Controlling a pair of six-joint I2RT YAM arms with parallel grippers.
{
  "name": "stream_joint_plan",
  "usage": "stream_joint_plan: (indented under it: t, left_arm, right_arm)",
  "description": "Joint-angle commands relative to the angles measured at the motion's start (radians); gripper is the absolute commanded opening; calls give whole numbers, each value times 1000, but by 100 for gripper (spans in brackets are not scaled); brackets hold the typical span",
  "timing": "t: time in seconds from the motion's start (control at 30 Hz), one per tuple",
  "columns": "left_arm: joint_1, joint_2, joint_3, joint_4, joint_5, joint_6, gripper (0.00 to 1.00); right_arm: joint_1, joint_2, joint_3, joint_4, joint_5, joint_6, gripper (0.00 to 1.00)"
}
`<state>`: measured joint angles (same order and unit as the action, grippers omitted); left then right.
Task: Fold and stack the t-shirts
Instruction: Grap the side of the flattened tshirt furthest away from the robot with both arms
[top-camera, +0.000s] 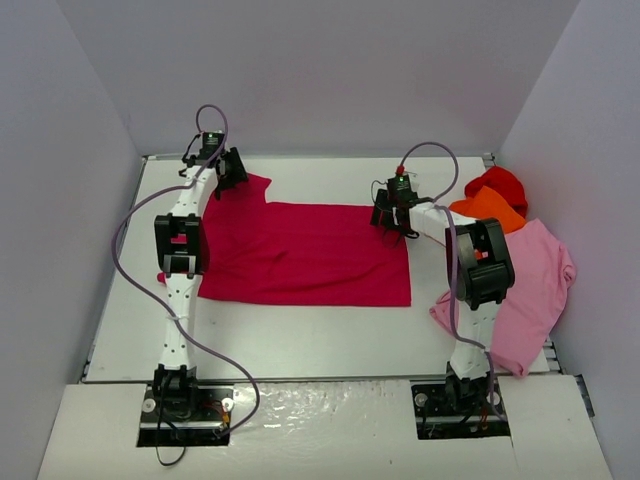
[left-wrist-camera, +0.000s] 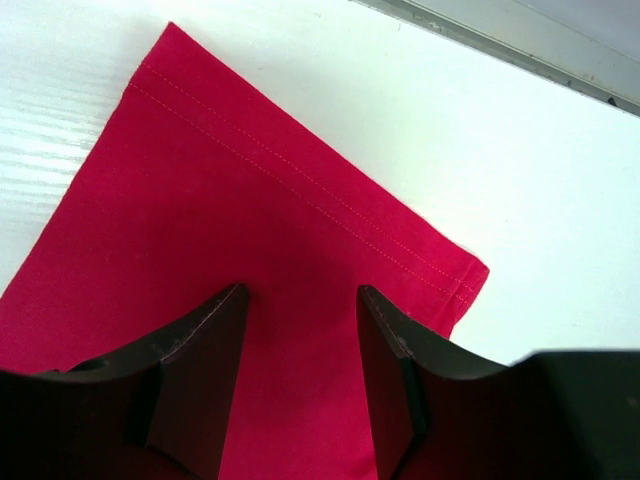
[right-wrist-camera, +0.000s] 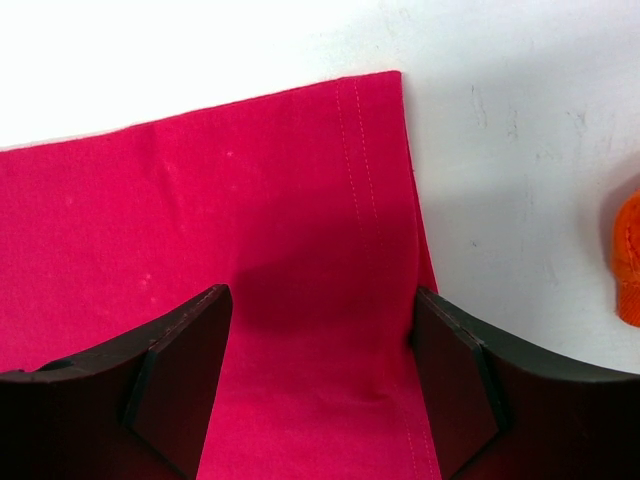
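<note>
White counter (top-camera: 300, 335) fills your overhead view, with pale walls on three sides. The crimson shirt (top-camera: 310, 255) lies flat across the middle of it as a wide rectangle, and one sleeve juts out at the far left corner.

The pink shirt (top-camera: 530, 290) is on your right. It is crumpled along the counter's right edge, partly hidden behind the right arm, and its near end hangs over the rim. Just beyond it sits the orange shirt (top-camera: 490, 208), bunched up and touching the pink one. The red shirt (top-camera: 500, 183) is heaped behind the orange one, close to the right wall. All three are well apart from the crimson shirt's left half, and near its right edge.

Your left tool (top-camera: 228, 170) hangs over the jutting sleeve. In its wrist view the left tool (left-wrist-camera: 302, 295) is spread, with smooth crimson cloth showing between the fingers and nothing pinched. The sleeve's double-stitched hem runs diagonally just past the tips.

Your right tool (top-camera: 392, 222) is over the crimson shirt's far right corner. In its wrist view the right tool (right-wrist-camera: 320, 295) is spread wider and grips nothing. A stitched hem runs between the fingers, and the right finger stands at the cloth's edge. You cannot tell from these views whether either tool touches the cloth. A sliver of orange shirt (right-wrist-camera: 628, 265) shows at that view's right margin.
</note>
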<state>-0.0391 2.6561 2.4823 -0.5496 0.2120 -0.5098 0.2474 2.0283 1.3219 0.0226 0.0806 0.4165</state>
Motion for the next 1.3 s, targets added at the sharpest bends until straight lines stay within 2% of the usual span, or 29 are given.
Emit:
stream_joint_plan:
  t: [0.0, 0.17, 0.23, 0.33, 0.43, 0.5, 0.67, 0.87, 0.97, 1.17, 1.27]
  left_arm:
    - [-7, 30, 39, -1, 3, 5, 45]
    - [-12, -11, -57, -33, -56, 12, 44]
    - [-19, -22, -69, -102, -107, 33, 43]
    - [-30, -25, -62, -195, -202, 75, 40]
    - [-57, 6, -22, -294, -357, 103, 40]
    - [-71, 34, 38, -342, -386, 100, 39]
    - [-79, 66, 6, -367, -360, 38, 39]
    - [-70, 71, -17, -386, -286, -27, 36]
    - [-62, 70, -23, -384, -269, -45, 31]
    - [-59, 72, -33, -375, -273, -44, 3]
    - [-59, 65, -45, -366, -269, -42, 0]
  right_arm:
    - [-8, -73, -52, -1, -10, -10, 67]
    - [-8, -115, -65, -1, 18, -16, 67]
    - [-8, -131, -66, -1, 29, -9, 67]
    - [-8, -172, -64, -1, 39, -1, 67]
    - [-7, -239, -77, 1, 69, 14, 66]
    - [-7, -294, -88, 11, 98, 36, 66]
    - [-7, -369, -94, 13, 88, 24, 66]
    - [-10, -352, -63, -10, 114, -8, 66]
    - [-10, -307, -54, -10, 117, -12, 66]
    - [-25, -163, 17, 7, 142, -39, 56]
    - [-36, -97, 59, 22, 122, -33, 53]
